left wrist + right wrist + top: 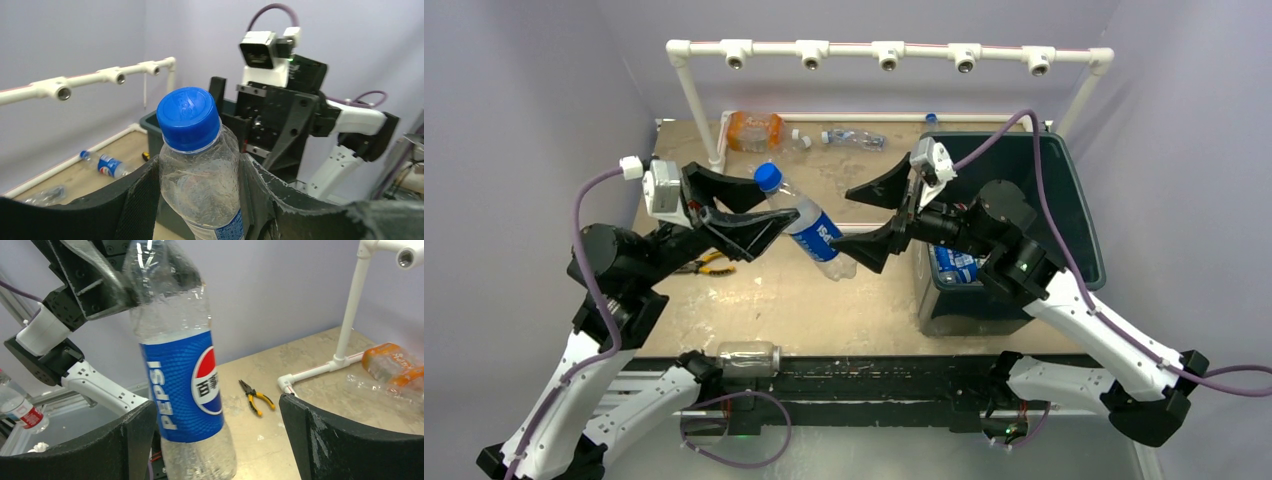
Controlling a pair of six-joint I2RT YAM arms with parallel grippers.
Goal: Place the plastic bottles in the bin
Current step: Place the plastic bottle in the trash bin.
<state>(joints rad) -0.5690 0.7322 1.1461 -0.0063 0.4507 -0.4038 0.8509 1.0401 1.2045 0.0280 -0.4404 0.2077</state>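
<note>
Far-right side of bin mouth is free; right arm overhangs its left rim. Left of bin, Pepsi bottle in left gripper blocks approach.

A pale beige, scuffed and stained tabletop fills the middle of the overhead view. A frame of white plastic pipe runs across the top of that frame, its bar carrying five open tee sockets. An upright drops from each end, and a low run of pipe lies along the table's far edge. The right wrist view shows one upright at upper right. A pair of yellow-and-black-handled pliers lies flat at centre right there, near the pipe's corner fitting. From above the pliers show only partly, at centre left. Plain lilac walls close the scene. A black metal rail crosses the lower part of the overhead frame.
</note>
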